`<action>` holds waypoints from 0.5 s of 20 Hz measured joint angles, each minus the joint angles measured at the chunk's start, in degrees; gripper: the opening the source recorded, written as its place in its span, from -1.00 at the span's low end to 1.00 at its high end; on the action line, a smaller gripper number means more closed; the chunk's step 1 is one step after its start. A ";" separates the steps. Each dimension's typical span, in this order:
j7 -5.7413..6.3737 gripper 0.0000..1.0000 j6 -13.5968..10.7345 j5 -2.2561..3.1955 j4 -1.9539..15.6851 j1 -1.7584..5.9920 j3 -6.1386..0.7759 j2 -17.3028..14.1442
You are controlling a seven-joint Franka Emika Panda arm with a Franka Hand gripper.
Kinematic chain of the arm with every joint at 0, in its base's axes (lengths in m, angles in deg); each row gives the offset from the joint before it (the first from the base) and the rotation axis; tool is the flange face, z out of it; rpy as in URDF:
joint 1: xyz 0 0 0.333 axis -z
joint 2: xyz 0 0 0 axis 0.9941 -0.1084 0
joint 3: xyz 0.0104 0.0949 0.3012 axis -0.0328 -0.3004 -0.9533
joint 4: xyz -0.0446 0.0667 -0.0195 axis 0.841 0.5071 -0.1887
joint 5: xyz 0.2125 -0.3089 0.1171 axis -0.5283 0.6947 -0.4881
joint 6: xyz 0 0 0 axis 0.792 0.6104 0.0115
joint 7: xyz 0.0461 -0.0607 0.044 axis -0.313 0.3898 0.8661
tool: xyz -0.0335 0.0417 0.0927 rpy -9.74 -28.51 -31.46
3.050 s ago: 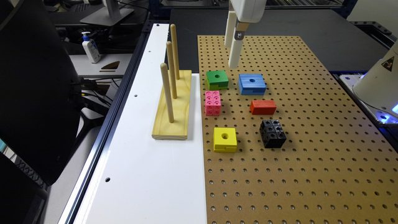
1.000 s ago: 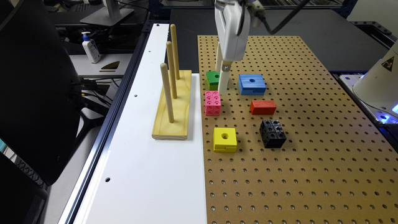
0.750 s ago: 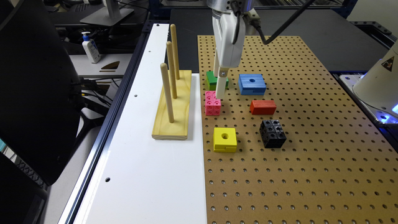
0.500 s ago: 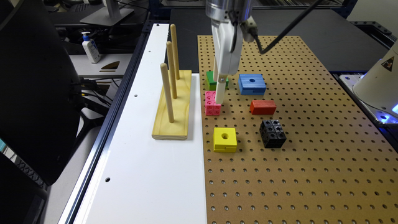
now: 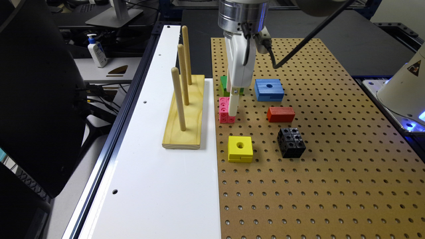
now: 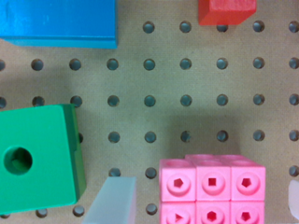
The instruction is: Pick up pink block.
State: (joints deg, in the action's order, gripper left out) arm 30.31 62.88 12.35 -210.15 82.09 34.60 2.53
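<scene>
**A:** Since the arm has dropped from high over the board, your gripper (image 5: pixel 233 108) is now low at the pink block (image 5: pixel 225 110), with one pale finger (image 6: pixel 111 201) on one side of it and the edge of the other finger (image 6: pixel 293 199) on the far side.

**B:** So are the jaws closed on it?

**A:** No, they stand spread, each finger apart from the block (the wrist view shows bare pegboard (image 5: pixel 332 159) between them). The block itself has not shifted; it sits flat on the board, just beside the white strip (image 5: pixel 156 186), between the green block (image 6: pixel 39 158) and the yellow block (image 5: pixel 240 149).

**B:** What does that mean for you?

**A:** You look lined up. Sinking a little lower and then closing seems the step in hand.
</scene>
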 joint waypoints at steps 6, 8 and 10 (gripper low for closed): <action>0.02 1.00 0.56 0.00 0.38 -0.02 -0.08 -0.66; 0.05 1.00 0.56 0.00 0.62 -0.03 -0.13 -0.70; 0.06 1.00 0.56 0.00 0.73 -0.03 -0.16 -0.72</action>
State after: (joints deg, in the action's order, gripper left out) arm 30.37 63.44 12.35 -209.42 82.06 34.44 1.81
